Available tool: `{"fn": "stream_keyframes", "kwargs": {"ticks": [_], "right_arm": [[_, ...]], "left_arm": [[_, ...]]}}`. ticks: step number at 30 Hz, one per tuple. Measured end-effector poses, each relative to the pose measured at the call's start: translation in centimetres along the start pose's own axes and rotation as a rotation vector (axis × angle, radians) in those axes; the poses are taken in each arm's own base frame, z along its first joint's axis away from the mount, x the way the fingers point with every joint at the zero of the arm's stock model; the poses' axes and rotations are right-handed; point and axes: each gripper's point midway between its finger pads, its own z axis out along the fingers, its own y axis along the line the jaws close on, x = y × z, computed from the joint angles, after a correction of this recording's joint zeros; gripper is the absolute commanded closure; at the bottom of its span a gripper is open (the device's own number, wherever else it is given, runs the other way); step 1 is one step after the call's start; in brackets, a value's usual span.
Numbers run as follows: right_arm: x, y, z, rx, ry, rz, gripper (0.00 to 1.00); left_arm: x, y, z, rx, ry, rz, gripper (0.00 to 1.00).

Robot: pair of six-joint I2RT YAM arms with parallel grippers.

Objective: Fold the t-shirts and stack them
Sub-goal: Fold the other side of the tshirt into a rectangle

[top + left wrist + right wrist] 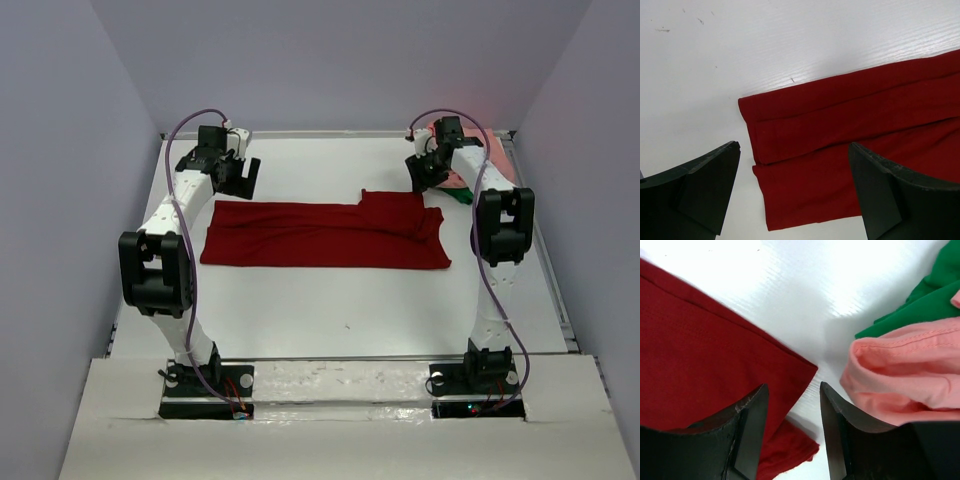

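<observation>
A dark red t-shirt lies folded lengthwise into a long strip across the table's middle; it also shows in the left wrist view and the right wrist view. A salmon pink t-shirt lies bunched at the back right, with green fabric beside it; both are mostly hidden by the right arm in the top view. My left gripper is open and empty above the red shirt's left end. My right gripper is open and empty over the red shirt's far right corner.
White table with purple walls on three sides. The pink shirt and green fabric sit near the table's back right edge. A metal rail runs along the right side.
</observation>
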Motion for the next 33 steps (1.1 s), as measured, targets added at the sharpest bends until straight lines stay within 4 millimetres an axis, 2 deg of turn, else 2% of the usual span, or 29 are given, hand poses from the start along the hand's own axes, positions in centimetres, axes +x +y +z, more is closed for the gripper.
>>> {"fn": "stream_keyframes", "kwargs": {"ticks": [4, 10, 15, 23, 30, 33], "right_arm": [[-0.3, -0.9, 0.4, 0.003, -0.011, 0.009, 0.49], [0.7, -1.7, 1.2, -0.012, 0.000, 0.035, 0.50], [1.0, -2.3, 1.1, -0.018, -0.005, 0.051, 0.52], [0.8, -1.7, 1.2, -0.058, -0.020, 0.055, 0.53], [1.2, -1.1, 2.7, -0.116, -0.009, 0.064, 0.53], [1.0, -0.9, 2.6, -0.130, -0.013, 0.062, 0.70]], "left_arm": [[0.1, 0.0, 0.0, 0.000, 0.002, 0.000, 0.01], [0.1, 0.1, 0.0, -0.006, 0.004, 0.000, 0.01], [0.1, 0.1, 0.0, -0.009, 0.005, 0.000, 0.01], [0.1, 0.0, 0.0, -0.011, 0.005, 0.004, 0.01], [0.1, -0.2, 0.0, -0.008, 0.005, 0.009, 0.01], [0.1, -0.2, 0.0, -0.008, 0.004, 0.009, 0.01]]}}
